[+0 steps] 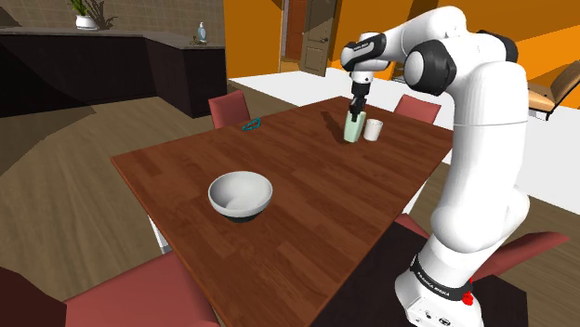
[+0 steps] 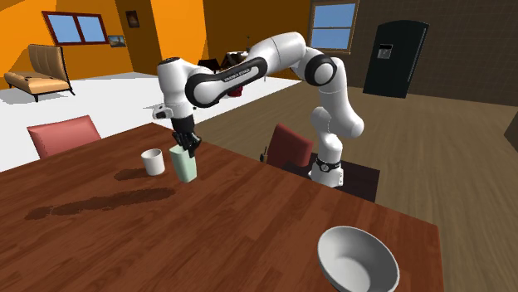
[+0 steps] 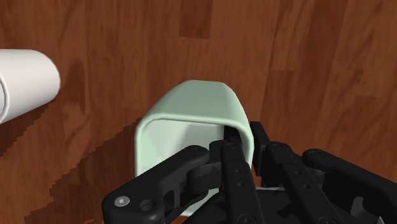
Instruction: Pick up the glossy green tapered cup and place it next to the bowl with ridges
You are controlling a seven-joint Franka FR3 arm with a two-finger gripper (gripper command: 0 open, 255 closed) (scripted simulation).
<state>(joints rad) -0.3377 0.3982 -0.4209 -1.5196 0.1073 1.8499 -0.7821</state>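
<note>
Nearest in shoulder view, white bowl (image 1: 240, 196) with dark base, upright on near part of wooden table (image 1: 307, 214). Farther off, toward far right corner, pale green tapered cup (image 1: 354, 128), just left of small white cup (image 1: 374, 129), close but apart. Black gripper (image 1: 356, 110) down on green cup from above, fingers (image 3: 230, 153) narrow, clamped on one wall at rim, one inside, one outside. Cannot tell whether clear of table or touching. Small teal item (image 1: 249, 124) at far left edge, well apart. Step in hand, likely: grasp made, lift due. Next, by judgement: raise straight, clear of white cup, carry toward near side, set down upright just beside bowl without knocking it. One-wall pinch, so risk of tilt.
</note>
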